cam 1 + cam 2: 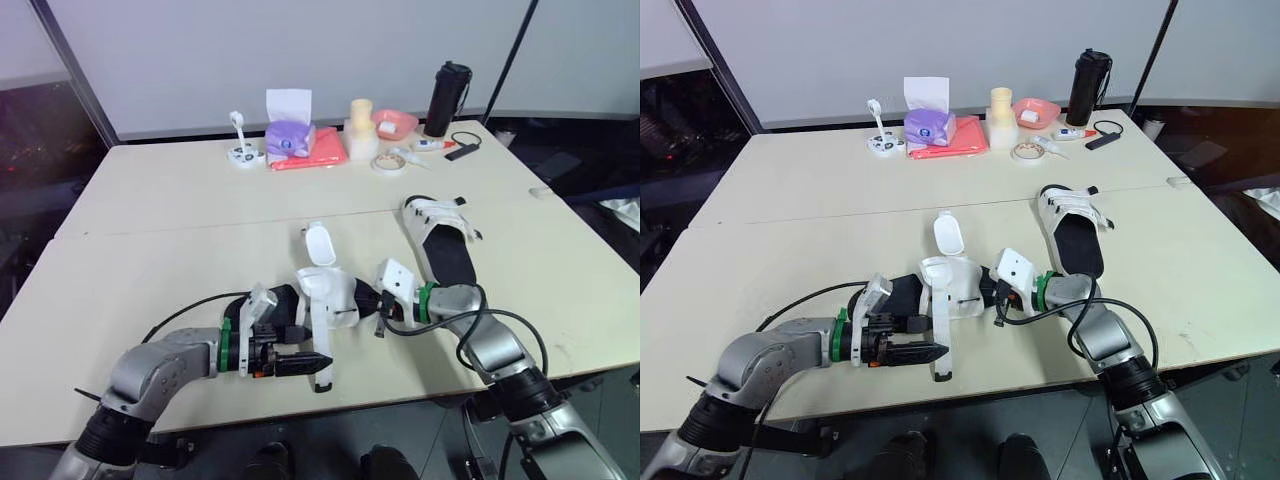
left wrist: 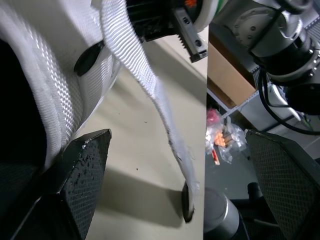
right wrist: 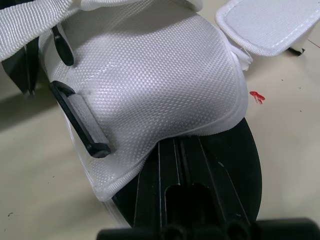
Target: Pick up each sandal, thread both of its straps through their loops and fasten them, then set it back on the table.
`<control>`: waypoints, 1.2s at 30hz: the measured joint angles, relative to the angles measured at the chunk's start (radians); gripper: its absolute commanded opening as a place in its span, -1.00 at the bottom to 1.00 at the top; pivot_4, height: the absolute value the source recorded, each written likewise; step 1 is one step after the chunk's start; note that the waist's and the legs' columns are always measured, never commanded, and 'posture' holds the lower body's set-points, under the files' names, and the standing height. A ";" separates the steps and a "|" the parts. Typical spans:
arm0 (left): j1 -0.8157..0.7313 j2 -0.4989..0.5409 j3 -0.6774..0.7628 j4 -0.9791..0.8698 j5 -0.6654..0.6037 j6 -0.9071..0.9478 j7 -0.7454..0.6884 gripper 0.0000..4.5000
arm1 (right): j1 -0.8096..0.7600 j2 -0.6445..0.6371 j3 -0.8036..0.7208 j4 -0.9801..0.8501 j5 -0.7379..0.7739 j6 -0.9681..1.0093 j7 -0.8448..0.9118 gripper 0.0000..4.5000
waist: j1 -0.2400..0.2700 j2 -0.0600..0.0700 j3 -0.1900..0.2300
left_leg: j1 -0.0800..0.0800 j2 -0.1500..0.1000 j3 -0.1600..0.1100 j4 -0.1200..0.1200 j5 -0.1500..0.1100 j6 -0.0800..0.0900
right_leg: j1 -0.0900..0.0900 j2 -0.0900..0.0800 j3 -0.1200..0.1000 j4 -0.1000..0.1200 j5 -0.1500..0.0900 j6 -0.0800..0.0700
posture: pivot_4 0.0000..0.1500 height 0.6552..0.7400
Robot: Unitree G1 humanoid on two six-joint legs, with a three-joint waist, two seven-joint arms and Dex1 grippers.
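Up on the head cameras first, looking down over a pale table [image 1: 180, 200]. Spotting the near sandal [image 1: 325, 295], white upper on a black sole, sitting close to the front edge between both arms, with a padded flap [image 1: 318, 245] sticking out behind it. Catching the left gripper [image 1: 310, 352] reaching in from the left, a loose strap [image 1: 322, 340] trailing down past it toward the table edge. Seeing the right gripper [image 1: 378, 305] coming in from the opposite side, right against the sole. Noting the far sandal [image 1: 445, 245] lying flat further back on the right, close beside the right arm. Picking out a purple tissue box [image 1: 290, 135], a tape roll [image 1: 388, 163] and a black bottle [image 1: 448, 98] along the far side.

Switching to the left wrist view: showing both fingers [image 2: 82, 165] spread wide and gripping nothing, the loose strap dangling between them, its dark tip hanging at the table edge. Sitting just beside one finger, the woven upper; touching or not, impossible telling.

Moving to the right wrist view: looking straight onto the white mesh upper, a black loop [image 3: 80, 120] lying against its side with nothing threaded through. Showing the jaws shut against the black sole of the near sandal, at its edge. Glimpsing the padded flap just beyond the upper, and a small red mark [image 3: 256, 96] on the table beside it.
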 measured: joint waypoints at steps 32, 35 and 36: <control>-0.450 -0.095 0.233 0.418 -0.155 0.204 -0.020 -0.96 | -0.002 0.006 0.001 0.000 -0.018 -0.005 -0.010 -1.00 | 0.007 -0.003 0.001 | 0.000 0.000 0.002 0.000 0.000 -0.001 | 0.000 0.001 -0.001 -0.001 0.001 0.002 | 1.00 1.00; -0.497 -0.111 0.220 0.525 -0.109 0.183 -0.060 -0.96 | -0.003 0.007 0.002 0.000 -0.018 -0.009 -0.010 -1.00 | 0.006 -0.003 0.002 | 0.000 0.000 0.002 -0.001 0.000 -0.001 | -0.001 0.001 -0.001 -0.001 0.001 0.002 | 1.00 1.00; -0.509 -0.114 0.210 0.557 -0.093 0.179 -0.079 -0.96 | -0.002 0.007 0.002 0.000 -0.018 -0.009 -0.010 -1.00 | 0.006 -0.003 0.002 | 0.000 0.000 0.002 -0.001 0.000 -0.001 | 0.000 0.001 -0.001 -0.001 0.001 0.002 | 1.00 1.00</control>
